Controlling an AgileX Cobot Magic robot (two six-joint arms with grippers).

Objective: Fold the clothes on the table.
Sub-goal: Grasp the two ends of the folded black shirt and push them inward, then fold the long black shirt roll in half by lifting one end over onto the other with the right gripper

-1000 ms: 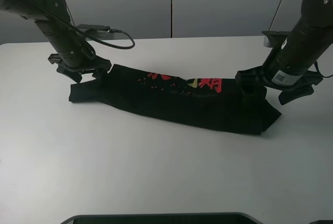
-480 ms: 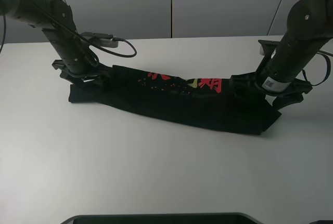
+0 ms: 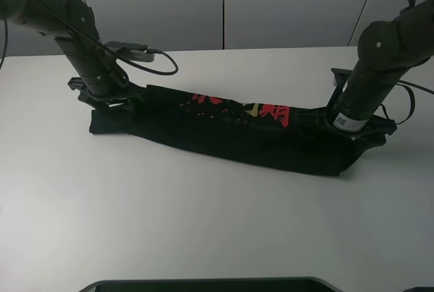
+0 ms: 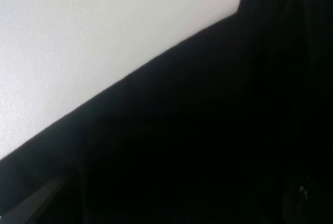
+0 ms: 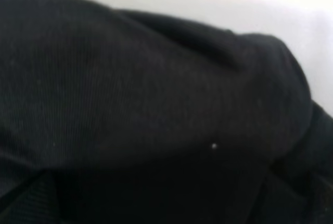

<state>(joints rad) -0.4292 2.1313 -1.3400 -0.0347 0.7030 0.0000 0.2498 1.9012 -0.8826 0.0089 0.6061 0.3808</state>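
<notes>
The black T-shirt lies on the white table as a long narrow band running left to right, with red and yellow characters showing on top. My left gripper is pressed down on the band's left end. My right gripper is down on its right end. Black cloth hides the fingertips of both. The left wrist view shows shirt cloth close up beside bare table. Shirt cloth fills the right wrist view.
A black cable loops off the left arm over the table's back part. A dark flat object sits at the table's front edge. Grey wall panels stand behind the table.
My right gripper has moved down and a little left onto the shirt's right end. My left gripper dropped onto the left end and has since stayed still.
</notes>
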